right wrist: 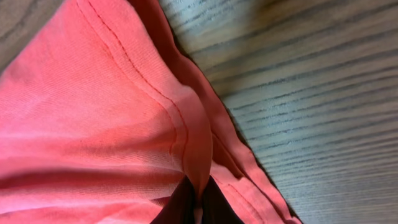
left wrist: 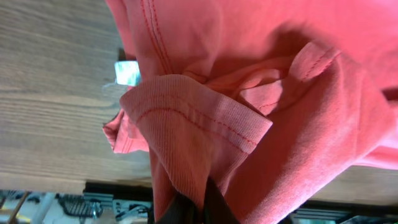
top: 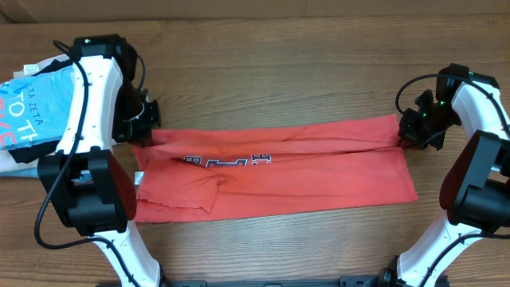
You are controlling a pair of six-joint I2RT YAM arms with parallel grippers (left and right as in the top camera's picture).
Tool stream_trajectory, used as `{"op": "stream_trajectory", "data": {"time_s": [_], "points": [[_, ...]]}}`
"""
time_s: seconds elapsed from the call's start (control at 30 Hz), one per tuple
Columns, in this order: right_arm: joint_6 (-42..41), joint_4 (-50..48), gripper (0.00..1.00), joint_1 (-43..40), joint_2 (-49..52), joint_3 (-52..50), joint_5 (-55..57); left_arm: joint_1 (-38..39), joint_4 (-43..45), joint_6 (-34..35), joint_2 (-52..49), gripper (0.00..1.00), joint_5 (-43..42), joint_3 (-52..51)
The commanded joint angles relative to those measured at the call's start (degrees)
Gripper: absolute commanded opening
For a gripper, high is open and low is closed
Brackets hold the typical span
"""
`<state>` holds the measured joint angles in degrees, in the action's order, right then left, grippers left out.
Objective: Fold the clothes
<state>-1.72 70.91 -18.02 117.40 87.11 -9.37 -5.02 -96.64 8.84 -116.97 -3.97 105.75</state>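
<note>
**Position.** The coral T-shirt [top: 319,171] lies across the middle of the bench [top: 279,56], running from 9 o'clock to 3 o'clock. Its upper long edge is partly turned over, and its lettering [top: 227,160] is half covered.

**Left hand.** The left hand [top: 148,132] sits at the 9 o'clock end. It is clenched on the T-shirt [left wrist: 298,99] just below the ribbed band [left wrist: 186,118].
- Risk: the fabric here is bunched and several layers meet at the pinch. A pull may bring extra layers along, and the fold line then runs crooked.
- Risk: the light blue tee [top: 32,108] lies at 10 o'clock, close beside the left arm. A wide sweep may drag it into the work area.

**Centre.** The cloth between the two hands sags onto the bench.
- Risk: if one hand rises or travels faster than the other, the span twists and the loose lump at 7 o'clock is trapped under the fold.

**Right hand.** The right hand [top: 408,135] sits at the 3 o'clock end. It is clenched on the T-shirt [right wrist: 93,118] at the stitched hem [right wrist: 177,124], and only a narrow strip is pinched.
- Risk: too much tension along the 9-to-3 line may pull the hem out of the pinch, and that end drops.
- Risk: a low carry rubs the cloth against the bench and drags the lower layer out of line.
</note>
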Motion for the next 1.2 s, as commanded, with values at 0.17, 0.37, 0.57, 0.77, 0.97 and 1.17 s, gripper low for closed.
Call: {"op": "stream_trajectory", "data": {"time_s": [0.17,0.37,0.57,0.77,0.97,1.17], "points": [[0.04,2.1,0.07,-0.33,0.26,1.57,1.03,-0.63,-0.22,0.17,1.29,0.04,3.39,-3.34],[0.04,2.95,0.07,-0.33,0.26,1.57,2.32,-0.63,-0.2,0.22,1.29,0.04,4.83,-6.21],[0.04,2.95,0.07,-0.33,0.26,1.57,2.27,-0.63,0.44,0.22,1.27,0.04,5.49,-8.98],[0.04,3.32,0.07,-0.39,0.26,1.57,2.51,-0.57,-0.24,0.83,1.29,0.04,5.11,-9.62],[0.07,2.89,0.07,-0.37,0.28,1.57,2.6,-0.55,-0.24,-0.33,1.29,0.04,2.45,-10.32],[0.02,2.95,0.07,-0.37,0.28,1.57,4.76,-0.55,-0.24,-0.26,1.29,0.04,2.47,-12.96]]}}
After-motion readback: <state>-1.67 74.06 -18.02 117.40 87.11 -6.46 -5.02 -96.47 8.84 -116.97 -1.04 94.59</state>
